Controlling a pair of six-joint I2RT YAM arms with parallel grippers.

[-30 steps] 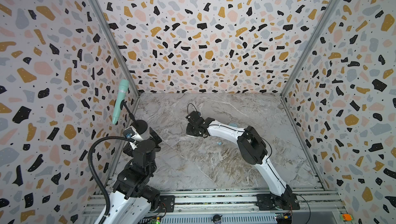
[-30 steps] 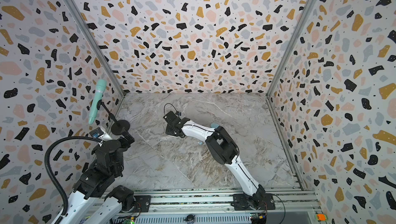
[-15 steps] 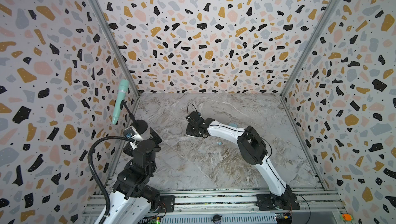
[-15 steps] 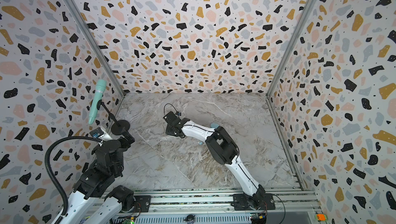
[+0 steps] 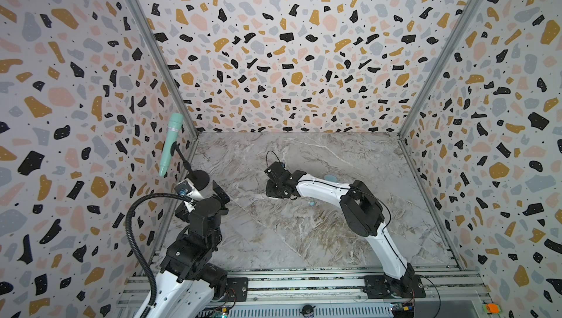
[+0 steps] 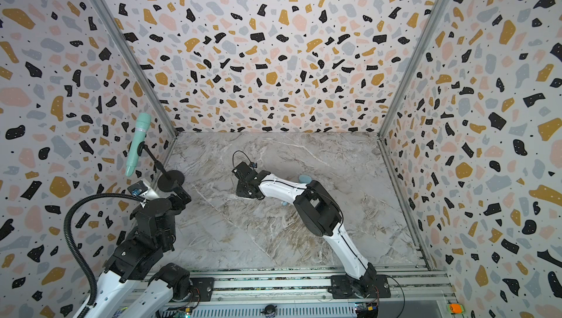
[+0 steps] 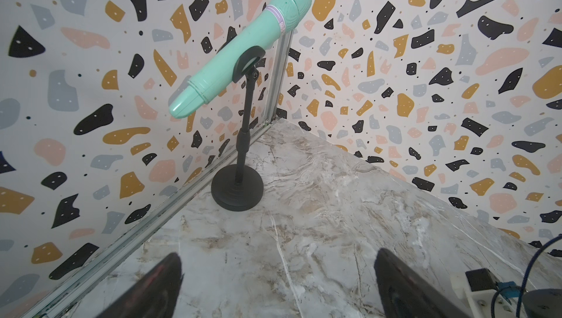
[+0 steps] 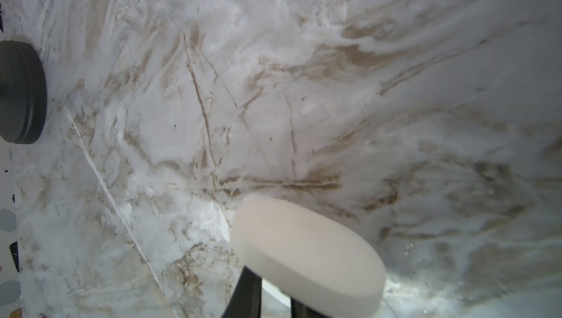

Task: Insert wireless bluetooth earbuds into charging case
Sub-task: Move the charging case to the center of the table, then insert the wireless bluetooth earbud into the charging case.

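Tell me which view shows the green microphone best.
The left wrist view: the microphone is close and whole, tilted on its stand. Both top views show it small and distant; the right wrist view catches only the stand's base.

No text is legible; the microphone's (image 7: 222,68) band mark is unreadably small.

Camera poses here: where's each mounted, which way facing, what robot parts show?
Top views: high at the front, looking down on the marble table; left arm and right arm show.
Left wrist: on left arm, facing the corner microphone; open left hand shows.
Right wrist: low over the table; right hand shut on white case.
Shared: both wrist views show the stand base.
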